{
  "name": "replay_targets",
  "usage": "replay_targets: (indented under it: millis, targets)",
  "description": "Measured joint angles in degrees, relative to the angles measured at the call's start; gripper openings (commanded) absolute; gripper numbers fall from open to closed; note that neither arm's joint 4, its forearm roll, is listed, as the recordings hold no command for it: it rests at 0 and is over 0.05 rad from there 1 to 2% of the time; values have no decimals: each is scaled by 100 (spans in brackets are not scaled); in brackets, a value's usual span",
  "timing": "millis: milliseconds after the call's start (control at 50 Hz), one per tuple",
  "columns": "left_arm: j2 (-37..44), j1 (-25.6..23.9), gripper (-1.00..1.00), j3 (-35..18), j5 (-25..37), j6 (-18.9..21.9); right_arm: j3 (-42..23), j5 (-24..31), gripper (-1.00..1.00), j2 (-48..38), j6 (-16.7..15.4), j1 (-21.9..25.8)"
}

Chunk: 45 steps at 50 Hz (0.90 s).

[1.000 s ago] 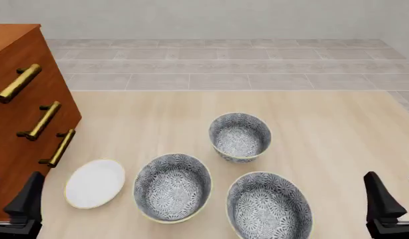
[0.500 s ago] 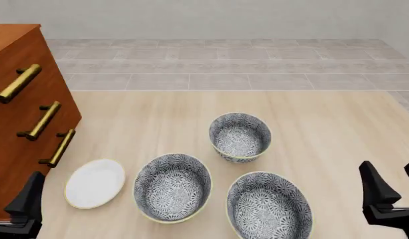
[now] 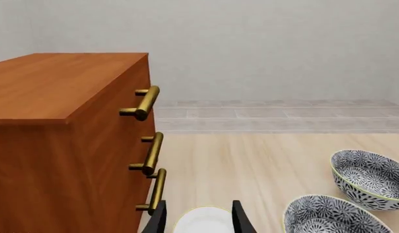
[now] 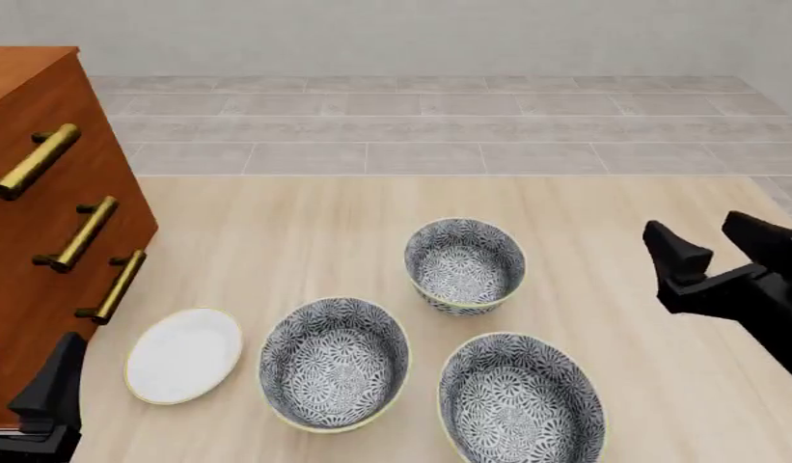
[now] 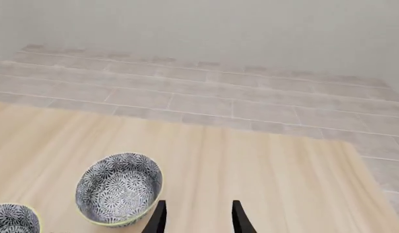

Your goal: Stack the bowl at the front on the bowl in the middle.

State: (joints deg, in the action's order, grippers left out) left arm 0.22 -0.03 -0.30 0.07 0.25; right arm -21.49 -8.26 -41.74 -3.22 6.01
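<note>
Left wrist view: the left gripper (image 3: pixel 198 218) hangs spread over the white plate (image 3: pixel 202 221), beside the cabinet (image 3: pixel 63 145). Front view: the right gripper (image 4: pixel 715 258) has just climbed from the table's (image 4: pixel 306 222) near corner and swung inward, jaws apart and empty, probably starting its reach. The bowl at the front (image 4: pixel 521 400) sits upright, mouth skyward, round so no long axis, near the bowl in the middle (image 4: pixel 334 362). Right wrist view: only the far bowl (image 5: pixel 119 188) shows clearly.
</note>
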Motion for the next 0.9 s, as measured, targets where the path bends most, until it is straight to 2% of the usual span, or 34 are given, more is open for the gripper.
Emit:
replay_targets:
  millis: [480, 900]
  targets:
    - [10, 2, 100, 3, -8, -7, -1440, 380, 100, -1977, -732, 425]
    - [21, 3, 100, 11, -28, -4, -2222, 513, 100, -3258, -955, 577]
